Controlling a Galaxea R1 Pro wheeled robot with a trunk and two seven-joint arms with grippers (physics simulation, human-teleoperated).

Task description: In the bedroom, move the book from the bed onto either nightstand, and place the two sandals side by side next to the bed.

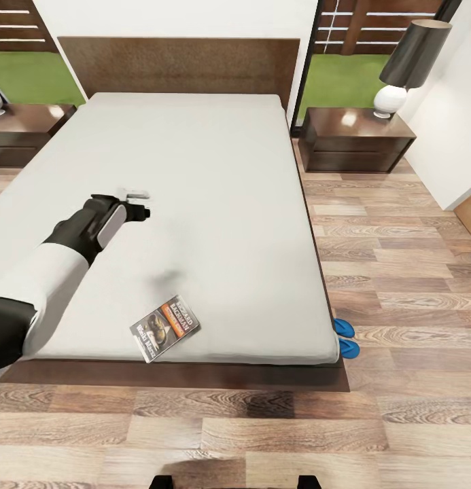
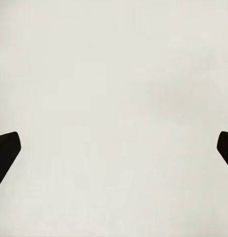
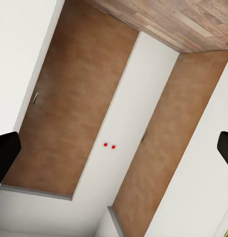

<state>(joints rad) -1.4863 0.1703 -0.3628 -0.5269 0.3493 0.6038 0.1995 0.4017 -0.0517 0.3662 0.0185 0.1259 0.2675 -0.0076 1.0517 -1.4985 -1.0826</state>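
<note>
Left gripper (image 1: 137, 204) out over the bed (image 1: 194, 176), hovering above the light-grey mattress with nothing between its fingers; in the left wrist view, dark fingertips (image 2: 6, 153) at the two side edges, spread wide, plain mattress between them: released. Book (image 1: 165, 328) lying flat on the mattress well short of that gripper, back toward the robot and a little to the gripper's right, close to the foot edge of the bed, cover up, turned at an angle, orange band and white lettering showing. Blue sandals (image 1: 345, 338) far off to the gripper's right and nearer the robot, on the wood-plank floor (image 1: 398, 272) at the bed's foot corner, touching each other, partly tucked under the mattress edge. Nightstand (image 1: 356, 139) beyond and to the right of the gripper, beside the headboard (image 1: 181, 64), carrying a lamp (image 1: 405, 64) with a dark shade and white base. Second nightstand (image 1: 24, 129) beyond and to the gripper's left, only partly in frame. Right gripper (image 3: 114, 153) seen through its own wrist camera: dark fingertips (image 3: 5, 153) at the picture's sides, far apart, empty, pointing at brown door panels (image 3: 79, 108) and white wall (image 3: 124, 128).
</note>
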